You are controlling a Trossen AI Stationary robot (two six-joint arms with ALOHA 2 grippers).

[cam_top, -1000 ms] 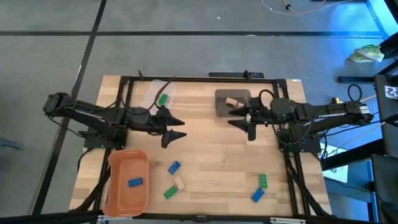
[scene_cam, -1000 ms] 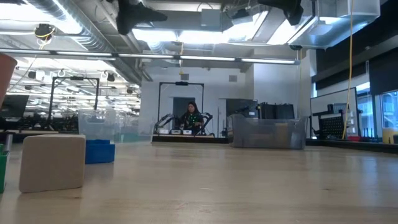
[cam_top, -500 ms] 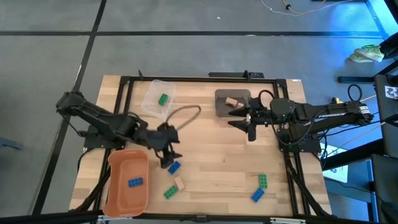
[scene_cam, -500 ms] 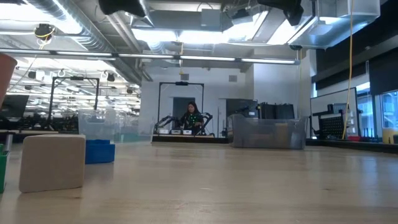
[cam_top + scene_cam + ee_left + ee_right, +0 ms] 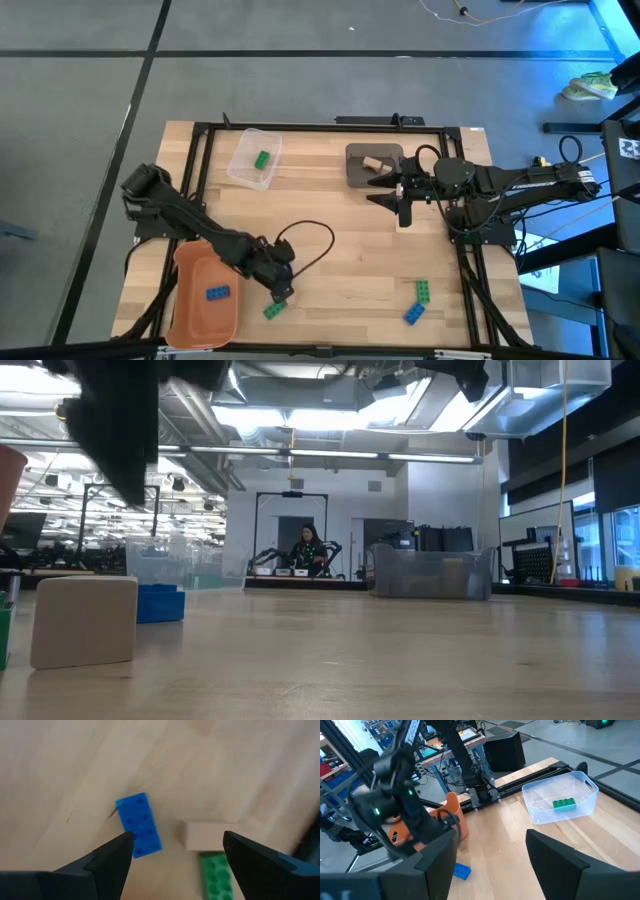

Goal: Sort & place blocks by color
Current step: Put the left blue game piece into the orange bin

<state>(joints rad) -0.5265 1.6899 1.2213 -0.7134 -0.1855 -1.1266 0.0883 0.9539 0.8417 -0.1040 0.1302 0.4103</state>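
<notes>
My left gripper [image 5: 278,287] [image 5: 175,847] hangs open, pointing steeply down over a blue block [image 5: 139,825], a tan block [image 5: 207,836] and a green block [image 5: 216,875] that lie flat on the table beside the orange bin [image 5: 190,262]. It is above them and touches none of them. In the low view the tan block [image 5: 85,620] and the blue block [image 5: 160,603] sit on the wood under the dark gripper [image 5: 120,430]. One blue block [image 5: 218,293] lies in the orange bin. My right gripper [image 5: 400,197] [image 5: 492,865] waits open and holding nothing, next to the grey bin [image 5: 360,172].
A clear bin [image 5: 240,165] at the far left holds a green block [image 5: 262,159]. The grey bin holds a tan block [image 5: 373,163]. A green block [image 5: 423,290] and a blue block [image 5: 413,313] lie near the right front corner. A black frame rims the table.
My left gripper has swung from beside the clear bin toward the table's near edge and come down, tipping from nearly level to steeply downward. It now stands over the blocks beside the orange bin, still open. No block has moved.
</notes>
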